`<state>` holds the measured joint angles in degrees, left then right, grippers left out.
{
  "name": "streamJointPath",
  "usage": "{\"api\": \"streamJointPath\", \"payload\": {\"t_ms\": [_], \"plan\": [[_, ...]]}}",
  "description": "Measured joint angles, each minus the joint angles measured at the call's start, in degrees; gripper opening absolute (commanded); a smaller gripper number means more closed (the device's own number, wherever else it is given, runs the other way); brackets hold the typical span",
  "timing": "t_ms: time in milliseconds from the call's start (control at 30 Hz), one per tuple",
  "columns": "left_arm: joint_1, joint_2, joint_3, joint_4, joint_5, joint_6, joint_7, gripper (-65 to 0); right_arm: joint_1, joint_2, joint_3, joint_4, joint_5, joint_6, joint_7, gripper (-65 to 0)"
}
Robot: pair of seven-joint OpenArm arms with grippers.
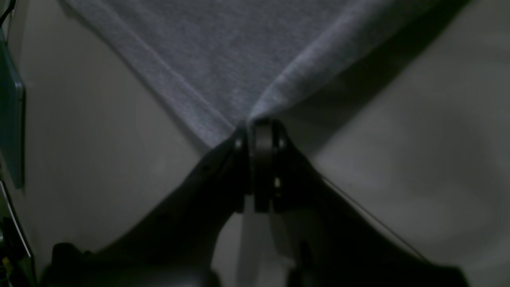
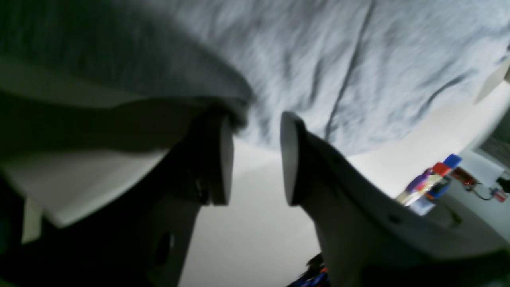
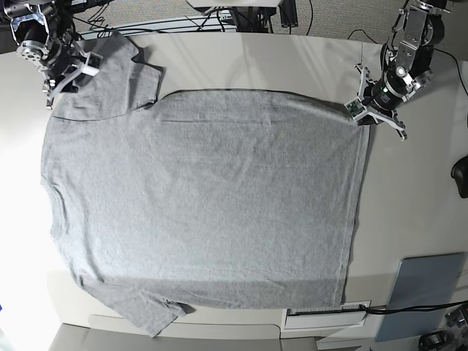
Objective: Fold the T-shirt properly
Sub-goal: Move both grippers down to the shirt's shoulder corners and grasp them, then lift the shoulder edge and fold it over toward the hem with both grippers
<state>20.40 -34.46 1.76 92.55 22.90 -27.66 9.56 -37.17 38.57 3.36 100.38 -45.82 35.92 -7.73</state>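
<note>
The heather-grey T-shirt (image 3: pixel 205 212) lies spread flat on the pale table (image 3: pixel 292 62), plain side up, with no lettering showing. One sleeve (image 3: pixel 117 80) points to the far left and the other (image 3: pixel 146 314) to the near left. My left gripper (image 3: pixel 360 111) is shut on the far right hem corner; the left wrist view shows the dark fingers (image 1: pixel 259 123) pinching the T-shirt (image 1: pixel 223 59) at its point. My right gripper (image 3: pixel 73 75) stands open at the far left sleeve. In the right wrist view, table shows between the dark fingers of the right gripper (image 2: pixel 255 127), and a fold of the T-shirt (image 2: pixel 338 71) rests at the left fingertip.
A blue-grey pad (image 3: pixel 424 296) lies at the near right corner and shows as a dark slab (image 1: pixel 10 119) in the left wrist view. Cables (image 3: pixel 219 14) run along the far edge. A black object (image 3: pixel 461 179) sits at the right edge. Small coloured items (image 2: pixel 430 179) lie beyond the table.
</note>
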Motion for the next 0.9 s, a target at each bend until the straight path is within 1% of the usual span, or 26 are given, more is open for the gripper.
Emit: {"api": "streamJointPath", "payload": {"t_ms": [333,467,500,533,600,633,700,767,867,900], "plan": [[0.0,0.0,0.0,0.0,0.0,0.0,0.0,-65.0,6.8,0.3,-7.9,-2.3,-0.3,-2.6,-1.4,-44.1],[0.0,0.0,0.0,0.0,0.0,0.0,0.0,-65.0,8.9,0.3,-9.5,-3.7,-0.2,-3.6,-2.5,-44.7],[0.0,0.0,0.0,0.0,0.0,0.0,0.0,-65.0,9.1,0.3,-9.6,-3.8,-0.2,-3.6,-2.6,-47.1],[0.0,0.0,0.0,0.0,0.0,0.0,0.0,-65.0,9.1,0.3,-9.7,-4.0,-0.2,-3.6,-2.6,-51.7],[0.0,0.0,0.0,0.0,0.0,0.0,0.0,-65.0,9.0,0.3,-9.9,-4.1,0.0,-3.1,-2.8,-62.9],[0.1,0.0,0.0,0.0,0.0,0.0,0.0,-65.0,9.0,0.3,-10.0,-4.2,0.1,-3.1,-3.0,-65.0],[0.2,0.0,0.0,0.0,-0.7,0.4,0.0,-65.0,9.1,0.3,-10.1,-4.2,0.3,-3.2,-4.2,-65.0],[0.4,0.0,-0.1,0.0,-2.2,0.5,0.4,-65.0,9.1,0.1,-10.2,-4.2,1.4,-3.9,-5.7,-65.0],[0.9,-0.2,-0.2,0.0,-5.0,1.2,1.0,-65.0,9.0,0.1,-10.6,-3.9,6.3,-5.8,-12.2,-65.0],[1.3,-0.5,-0.2,0.0,-6.8,1.3,1.0,-65.0,8.5,0.5,-10.6,-3.6,7.3,-6.3,-12.9,-65.0]]}}
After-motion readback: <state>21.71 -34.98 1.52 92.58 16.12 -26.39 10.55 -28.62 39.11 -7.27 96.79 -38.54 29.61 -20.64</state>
